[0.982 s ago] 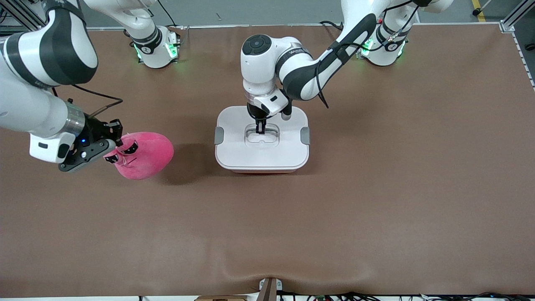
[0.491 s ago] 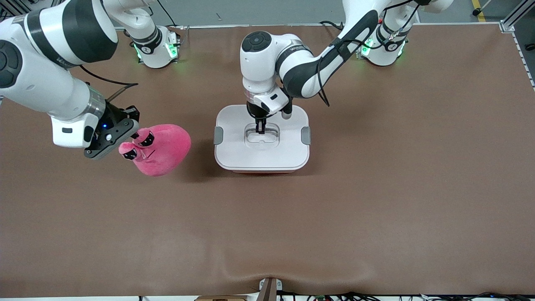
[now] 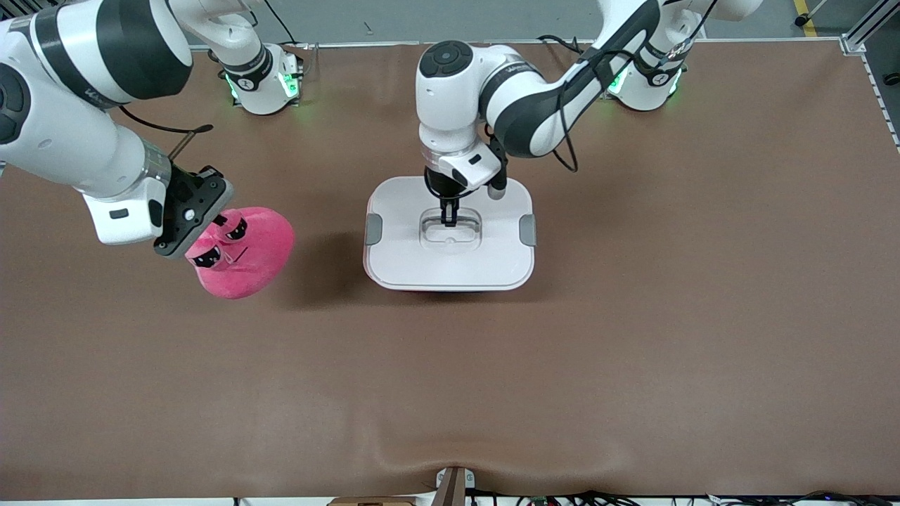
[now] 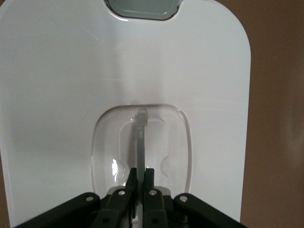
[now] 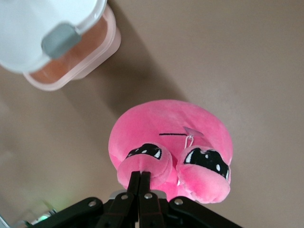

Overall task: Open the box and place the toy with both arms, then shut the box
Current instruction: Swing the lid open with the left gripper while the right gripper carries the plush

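The box's white lid (image 3: 492, 260) hangs slightly raised and shifted off the pale pink tub (image 5: 78, 64). My left gripper (image 3: 449, 218) is shut on the lid's clear handle (image 4: 141, 135), fingers pinching it in the recess. Grey clips (image 3: 527, 230) sit on the lid's ends. The hot-pink plush toy (image 3: 246, 253) hangs in the air over the table, between the box and the right arm's end. My right gripper (image 3: 211, 235) is shut on one of the toy's eye bumps (image 5: 147, 164). The tub's inside is partly hidden under the lid.
Brown table cover (image 3: 633, 337) stretches all around the box. Both arm bases (image 3: 264, 81) stand along the table edge farthest from the front camera. A small bracket (image 3: 453, 485) sits at the nearest edge.
The lid has risen and shifted a little toward the left arm's end with my left gripper. My right gripper carried the toy toward the box, then drew back slightly.
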`<state>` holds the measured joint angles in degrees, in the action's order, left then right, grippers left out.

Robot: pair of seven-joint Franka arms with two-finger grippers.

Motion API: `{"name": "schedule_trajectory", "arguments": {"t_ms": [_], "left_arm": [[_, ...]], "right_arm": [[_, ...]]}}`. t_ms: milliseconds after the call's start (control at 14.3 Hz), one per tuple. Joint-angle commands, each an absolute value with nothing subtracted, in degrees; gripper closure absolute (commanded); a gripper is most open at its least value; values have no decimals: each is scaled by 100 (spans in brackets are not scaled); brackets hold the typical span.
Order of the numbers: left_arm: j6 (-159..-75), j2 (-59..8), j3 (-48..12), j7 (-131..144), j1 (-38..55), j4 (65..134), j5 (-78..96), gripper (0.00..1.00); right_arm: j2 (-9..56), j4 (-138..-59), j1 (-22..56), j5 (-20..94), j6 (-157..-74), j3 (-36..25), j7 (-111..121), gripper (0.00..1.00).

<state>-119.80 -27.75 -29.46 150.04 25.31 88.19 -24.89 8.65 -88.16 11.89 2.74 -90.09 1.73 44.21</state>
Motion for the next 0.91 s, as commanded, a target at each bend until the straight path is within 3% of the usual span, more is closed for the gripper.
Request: {"name": "schedule_trajectory", "arguments": {"t_ms": [0,421,842], "left_arm": [[-11664,-2365,-3006,14303,2216,8859,-2085,100],[-11067,-1847,-3006,12273,1355,8859,-1267,100],[-10556,-1547,-3006,10304,519,8851,-677,100]], "right_arm": [[677,-8815,1248,167,-8921,158,5182,100],[765,-8833,1511,255,-9422,167,6801,100],[756,-8807,2266,255,-9755,158,6847,100]]}}
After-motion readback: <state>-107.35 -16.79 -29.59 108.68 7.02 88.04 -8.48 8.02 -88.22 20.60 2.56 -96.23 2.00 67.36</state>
